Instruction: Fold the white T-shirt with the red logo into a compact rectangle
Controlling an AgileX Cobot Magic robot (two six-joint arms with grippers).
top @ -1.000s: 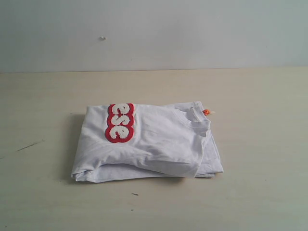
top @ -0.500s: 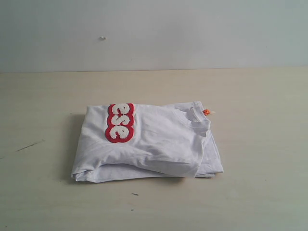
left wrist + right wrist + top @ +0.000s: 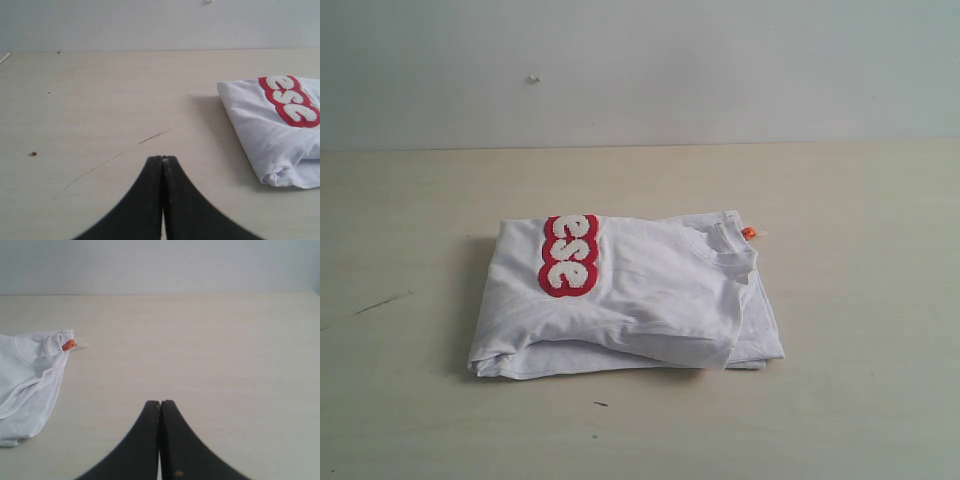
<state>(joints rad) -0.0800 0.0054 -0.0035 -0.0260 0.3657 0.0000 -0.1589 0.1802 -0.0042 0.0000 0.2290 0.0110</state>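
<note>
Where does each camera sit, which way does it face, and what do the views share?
Exterior view: off the arms, angled down across the table toward the wall; folded white T-shirt with red logo mid-frame; no arm shows.
Left wrist view: low over the table behind the shut left gripper; sees the shirt's logo end.
Right wrist view: low behind the shut right gripper; sees the shirt's other end with the orange tag.
Shared: exterior and left wrist both show the logo; exterior and right wrist, the tag.

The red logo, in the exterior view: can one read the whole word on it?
No, only the letters "ese" show on the red logo, which runs off at the far edge of the folded white T-shirt.
</note>
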